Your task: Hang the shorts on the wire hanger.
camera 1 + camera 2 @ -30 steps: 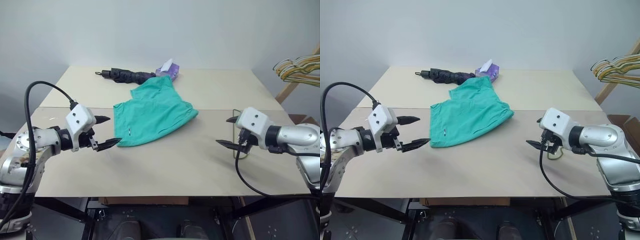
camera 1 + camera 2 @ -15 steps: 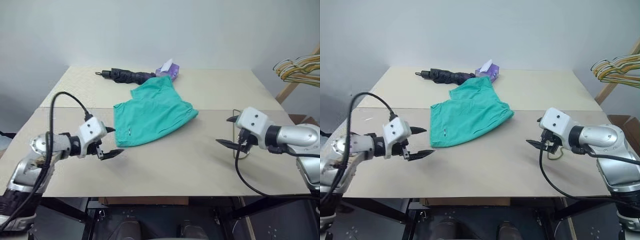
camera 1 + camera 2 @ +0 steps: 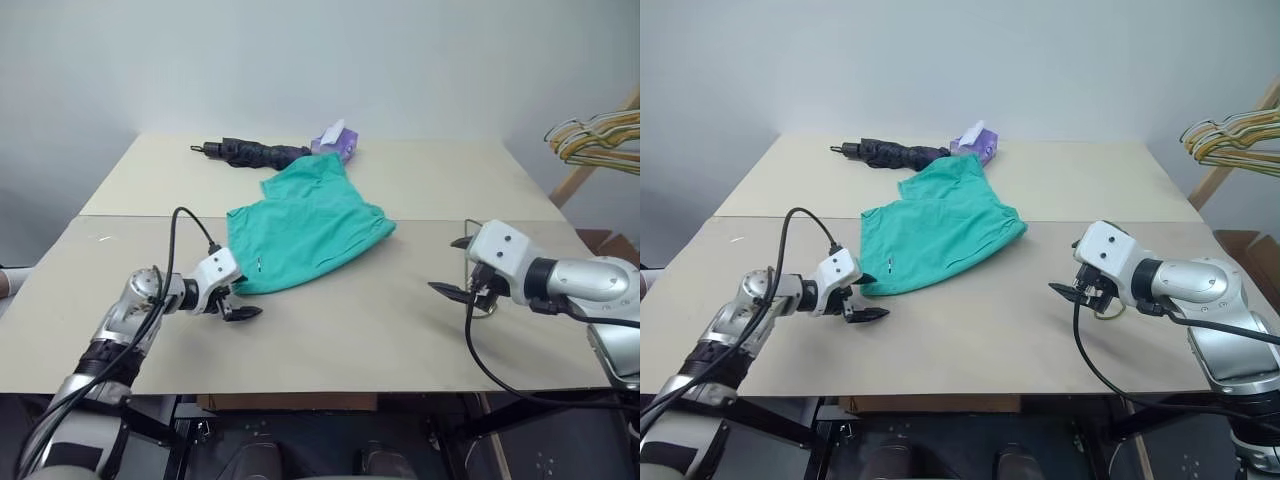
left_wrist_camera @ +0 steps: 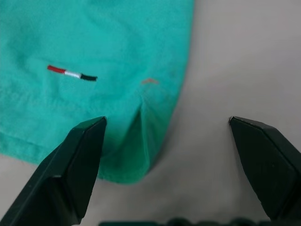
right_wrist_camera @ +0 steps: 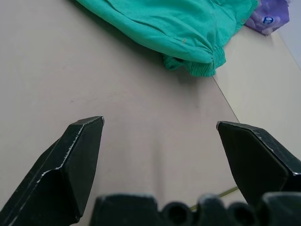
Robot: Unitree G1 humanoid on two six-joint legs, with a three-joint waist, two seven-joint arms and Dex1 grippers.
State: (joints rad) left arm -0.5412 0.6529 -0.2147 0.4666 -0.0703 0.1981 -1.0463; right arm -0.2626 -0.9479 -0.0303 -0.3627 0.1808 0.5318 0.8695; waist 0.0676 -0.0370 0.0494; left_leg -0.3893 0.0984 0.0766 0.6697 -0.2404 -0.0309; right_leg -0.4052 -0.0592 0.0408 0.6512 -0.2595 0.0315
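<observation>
The left hand [image 3: 236, 301] is wide open, low at the corner of the shorts [image 3: 305, 222], likely to grab it. The right hand [image 3: 458, 268] is wide open too, with the hanger [image 3: 470, 262] just behind it, partly hidden. The left wrist view shows a small striped mark [image 4: 71, 74].

No readable txt; shorts [image 4: 94, 56] bear just a red-white-black stripe tag [image 4: 72, 74], no letters.
</observation>
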